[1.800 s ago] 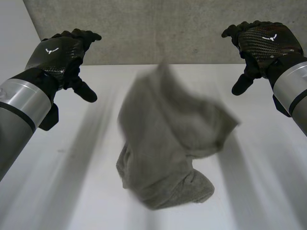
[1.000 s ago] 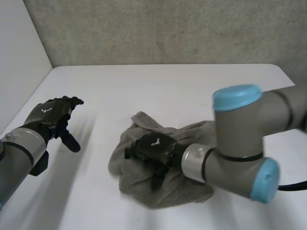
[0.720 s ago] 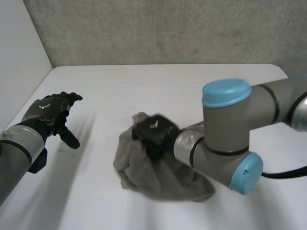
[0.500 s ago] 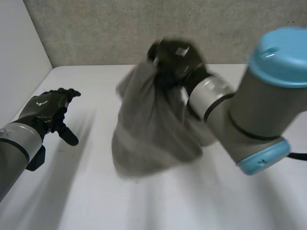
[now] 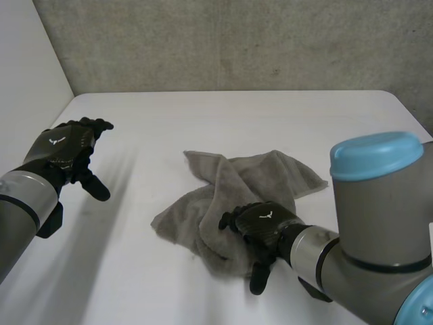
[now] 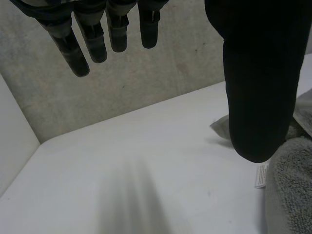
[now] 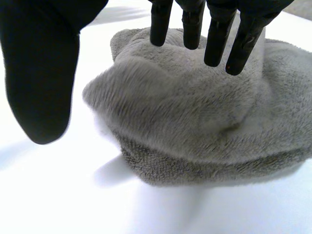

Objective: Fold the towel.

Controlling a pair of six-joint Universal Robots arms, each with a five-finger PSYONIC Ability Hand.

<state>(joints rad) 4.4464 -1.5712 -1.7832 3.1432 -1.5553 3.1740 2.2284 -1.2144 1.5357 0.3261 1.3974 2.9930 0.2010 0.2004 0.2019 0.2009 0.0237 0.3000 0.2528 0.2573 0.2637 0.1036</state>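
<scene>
The grey towel [image 5: 233, 193] lies crumpled in the middle of the white table [image 5: 203, 118], one corner pointing toward the far side. My right hand [image 5: 262, 225] hovers over the towel's near edge, open. In the right wrist view its fingers [image 7: 214, 41] hang straight above the bunched towel [image 7: 195, 122], with the thumb [image 7: 41, 73] off to the side and nothing held. My left hand [image 5: 64, 150] floats open above the table's left part, well apart from the towel. In the left wrist view its thumb [image 6: 258, 73] points toward the towel's edge [image 6: 292, 190], where a white label [image 6: 262, 175] shows.
A grey concrete wall [image 5: 237, 40] runs behind the table's far edge. A white side wall [image 5: 24, 88] stands at the left. My right arm's large elbow joint [image 5: 379, 223] sits over the table's near right part.
The right hand, which had the towel bunched and lifted high half a second ago, has come down and let go. The towel lies on the table again, more spread. The left hand came down earlier and has barely moved since.
</scene>
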